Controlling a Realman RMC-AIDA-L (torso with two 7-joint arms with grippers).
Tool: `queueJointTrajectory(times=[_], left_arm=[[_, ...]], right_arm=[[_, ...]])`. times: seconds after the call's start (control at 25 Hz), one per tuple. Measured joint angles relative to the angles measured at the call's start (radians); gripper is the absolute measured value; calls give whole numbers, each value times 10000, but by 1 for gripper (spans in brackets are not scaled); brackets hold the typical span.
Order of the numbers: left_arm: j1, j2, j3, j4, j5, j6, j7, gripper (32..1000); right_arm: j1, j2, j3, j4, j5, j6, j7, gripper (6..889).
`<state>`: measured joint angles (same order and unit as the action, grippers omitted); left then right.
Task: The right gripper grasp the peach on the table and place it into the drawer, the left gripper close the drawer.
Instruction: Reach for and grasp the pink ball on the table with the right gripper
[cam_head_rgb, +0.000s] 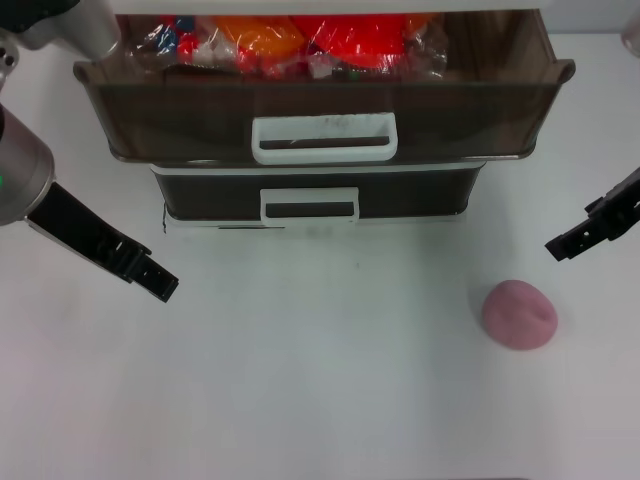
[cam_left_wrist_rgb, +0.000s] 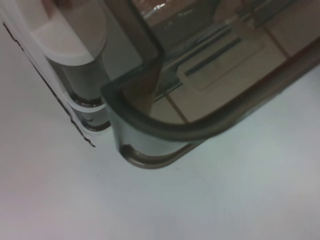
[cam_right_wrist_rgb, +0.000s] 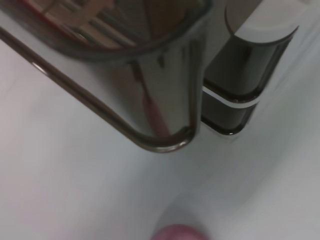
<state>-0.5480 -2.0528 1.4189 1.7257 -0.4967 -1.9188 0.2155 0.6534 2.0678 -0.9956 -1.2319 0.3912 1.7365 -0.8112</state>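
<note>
The right tool (cam_head_rgb: 553, 247) hovers just above and beside the peach (cam_head_rgb: 519, 314) on the counter (cam_head_rgb: 320, 400); whether its fingers are apart cannot be told. The left tool (cam_head_rgb: 168, 289) waits below the open drawer (cam_head_rgb: 320, 120), its state equally unclear.

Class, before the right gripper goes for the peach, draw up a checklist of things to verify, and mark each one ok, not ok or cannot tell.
1. Peach lies free on the table: ok.
2. Right gripper is empty, apart from the peach: ok.
3. Right gripper fingers open: cannot tell.
4. Drawer is pulled out: ok.
5. Room left among the packets: cannot tell.
6. Left gripper is clear of the drawer front: ok.
</note>
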Motion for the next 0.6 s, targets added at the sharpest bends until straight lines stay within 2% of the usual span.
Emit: queueJointTrajectory(times=[0.6], left_arm=[[50,-12,0,0,-4,8,40,842]], right_arm=[[1,0,-70,1,0,-1,13,818]])
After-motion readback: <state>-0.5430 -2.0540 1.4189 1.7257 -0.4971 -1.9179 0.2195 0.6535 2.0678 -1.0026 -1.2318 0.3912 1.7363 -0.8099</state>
